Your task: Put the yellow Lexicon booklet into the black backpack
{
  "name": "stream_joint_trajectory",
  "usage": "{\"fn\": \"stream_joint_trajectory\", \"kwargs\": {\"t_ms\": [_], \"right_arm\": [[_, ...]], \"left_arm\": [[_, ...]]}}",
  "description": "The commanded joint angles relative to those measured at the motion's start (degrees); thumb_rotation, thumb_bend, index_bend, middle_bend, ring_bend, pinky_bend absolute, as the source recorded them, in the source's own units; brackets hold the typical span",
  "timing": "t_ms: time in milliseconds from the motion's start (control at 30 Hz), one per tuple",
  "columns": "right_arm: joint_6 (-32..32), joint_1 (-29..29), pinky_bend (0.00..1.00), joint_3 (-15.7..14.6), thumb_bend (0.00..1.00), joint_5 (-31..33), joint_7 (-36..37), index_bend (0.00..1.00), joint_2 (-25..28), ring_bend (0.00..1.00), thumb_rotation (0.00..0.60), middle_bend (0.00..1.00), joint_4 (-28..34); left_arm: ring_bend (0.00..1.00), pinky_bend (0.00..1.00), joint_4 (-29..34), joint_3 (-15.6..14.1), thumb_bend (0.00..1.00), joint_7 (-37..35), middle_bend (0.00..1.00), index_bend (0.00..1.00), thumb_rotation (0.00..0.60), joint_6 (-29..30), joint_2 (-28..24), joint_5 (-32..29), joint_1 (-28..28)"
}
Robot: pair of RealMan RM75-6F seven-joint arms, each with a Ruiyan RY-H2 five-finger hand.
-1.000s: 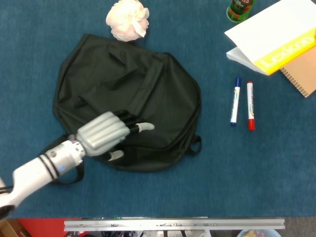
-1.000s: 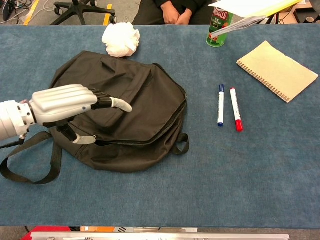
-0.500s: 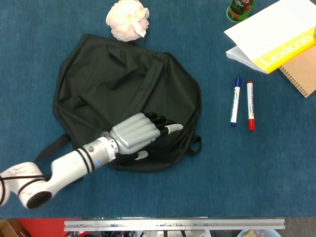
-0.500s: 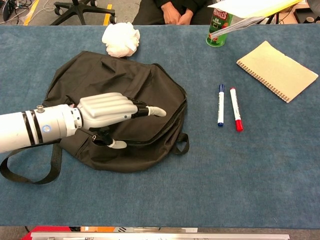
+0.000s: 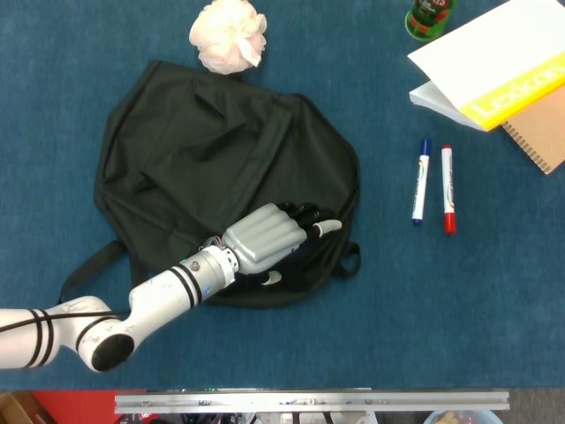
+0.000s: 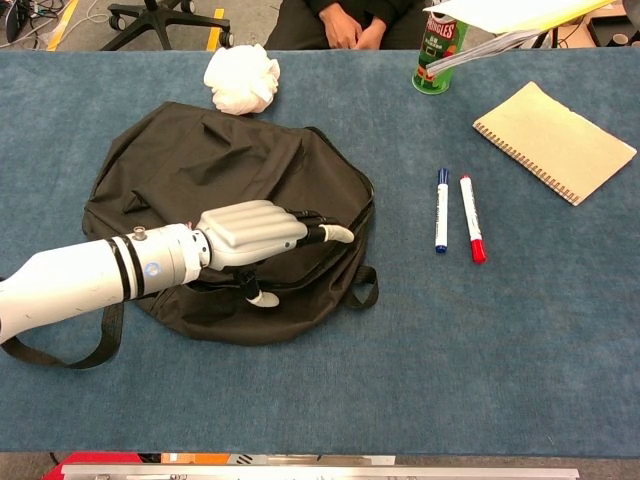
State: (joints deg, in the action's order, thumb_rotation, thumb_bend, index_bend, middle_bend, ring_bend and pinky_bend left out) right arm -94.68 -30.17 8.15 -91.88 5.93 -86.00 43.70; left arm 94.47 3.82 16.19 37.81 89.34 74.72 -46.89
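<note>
L hand (image 5: 269, 243) flat on backpack (image 5: 177, 150) at 5 o'clock edge, fingers apart, holding nothing; risk: misses zip, bag slides; booklet (image 5: 503, 84) hangs at 2 o'clock, R hand unseen.

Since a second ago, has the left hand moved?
Yes. The left hand has slid right across the black backpack, toward the blue marker.

The yellow Lexicon booklet (image 5: 503, 75) runs off the head view's right edge, and the spiral notebook (image 5: 540, 132) beneath it is mostly covered. The green can (image 5: 429, 16) is cropped by the top edge. The left robot hand (image 5: 269, 240) hides part of the black backpack (image 5: 212, 159).
</note>
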Motion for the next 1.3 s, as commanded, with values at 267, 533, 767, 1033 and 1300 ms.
{"fn": "stream_joint_trajectory", "kwargs": {"t_ms": [267,533,767,1033,1300], "right_arm": [[-0.48,0.6,0.7,-0.01,0.38,-0.16,-0.02,0.9,0.49,0.6,0.6,0.74,1.0],[-0.92,0.97,0.7,0.31,0.38,-0.18,-0.47,0.9,1.17,0.6,0.6,0.74,2.5],[-1.11,1.27,0.7,0.4,0.38,-0.36,-0.99,0.9,1.8,0.6,0.6,0.74,3.69],[-1.26,1.77,0.71,0.63,0.38,-0.17,-0.92,0.91,2.15,0.61,0.6,0.74,4.36],[-1.59,2.19,0.71,1.01,0.38,0.03,-0.43,0.91,2.45,0.61,0.6,0.74,4.38]], "left_arm": [[0.04,0.18,-3.69,0.16,0.18,2.2,0.04,0.0,0.6,5.56,4.51,-4.16,0.84],[0.18,0.24,-5.39,0.82,0.19,-1.7,0.13,0.08,0.6,6.91,5.7,-5.69,1.67],[0.2,0.28,-4.49,-0.93,0.19,-4.23,0.16,0.13,0.6,5.34,4.91,-3.36,1.37],[0.19,0.28,-5.73,-1.21,0.19,-3.47,0.16,0.15,0.6,7.39,7.39,-1.94,1.47],[0.39,0.47,-8.23,0.22,0.26,-4.41,0.37,0.37,0.6,11.75,11.39,-1.7,2.84]]}}
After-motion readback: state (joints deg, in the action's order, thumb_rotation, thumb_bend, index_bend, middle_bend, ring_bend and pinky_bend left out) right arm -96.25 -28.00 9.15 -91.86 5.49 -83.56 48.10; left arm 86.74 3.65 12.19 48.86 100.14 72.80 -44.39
